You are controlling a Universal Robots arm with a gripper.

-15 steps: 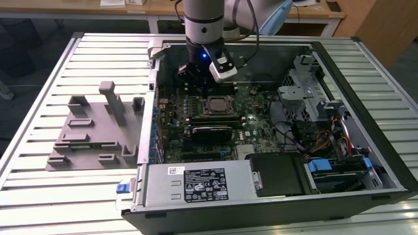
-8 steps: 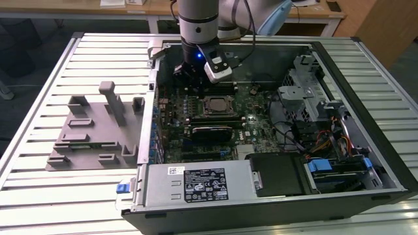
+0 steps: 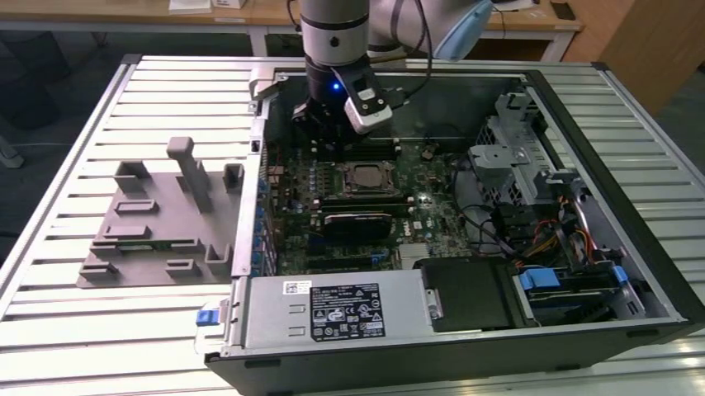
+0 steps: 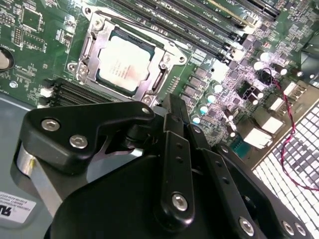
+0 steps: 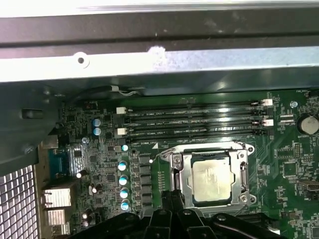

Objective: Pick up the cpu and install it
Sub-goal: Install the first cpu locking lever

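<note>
My hand [image 4: 172, 103] hangs low over the green board [image 5: 99, 172], and it is shut. The cpu [image 4: 123, 62] is not in it. It lies flat in its socket just beside my hand, with the metal frame [image 4: 92, 47] around it. On the exterior view's clock face it is at about 5 o'clock from my hand. Past it run 4 memory slots [image 5: 192, 124], then the case wall [image 5: 149, 64]. I judge 2 risks. A drop or sideways slip this close could scrape the frame or clip the small capacitors [image 5: 122, 179] near the socket. If the chip sits crooked, any press could bend the contacts beneath, which I cannot see.
</note>
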